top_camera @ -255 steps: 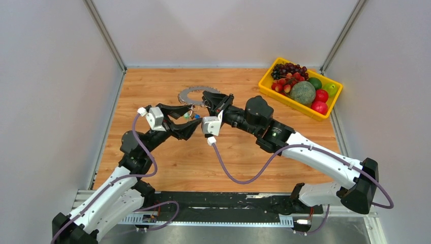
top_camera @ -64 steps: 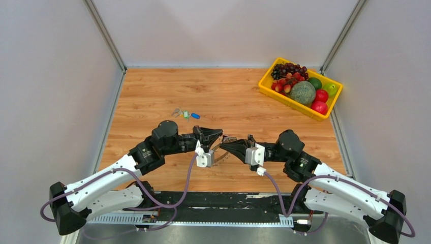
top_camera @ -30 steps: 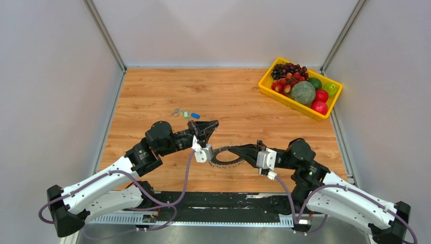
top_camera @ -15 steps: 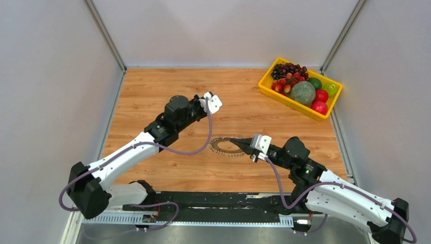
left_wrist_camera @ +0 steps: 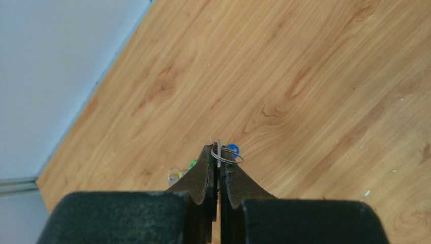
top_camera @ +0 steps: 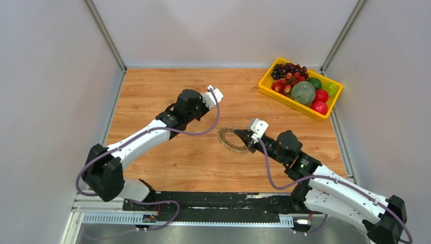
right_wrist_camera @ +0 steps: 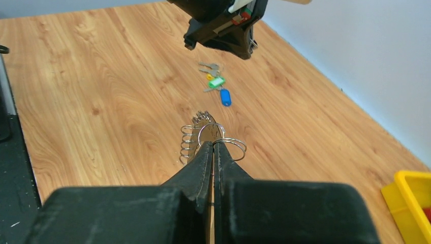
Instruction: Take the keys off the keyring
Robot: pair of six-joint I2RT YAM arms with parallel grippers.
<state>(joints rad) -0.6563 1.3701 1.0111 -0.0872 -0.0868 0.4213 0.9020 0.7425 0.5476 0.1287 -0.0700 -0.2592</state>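
The keys [right_wrist_camera: 214, 81], with a green and a blue tag, lie flat on the table [right_wrist_camera: 101, 76], directly below the left gripper [left_wrist_camera: 218, 152] and well ahead of the right gripper [right_wrist_camera: 213, 145]. They look free of the keyring [top_camera: 235, 141]. In the top view the left arm hides them.

The keyring is in the right gripper's grasp, its fingers clamped tight on the rim so that the coils stick out just past the tips, off the table or barely on it; I cannot tell which. The left gripper is clenched too, and seems to pinch a thin wire loop [left_wrist_camera: 227, 155] at its tips.

Judging by this, the keys are already separated and only the putting-down is left. Next the right gripper should lower the keyring to the table, clear of the keys, and let go; the left should drop its loop.
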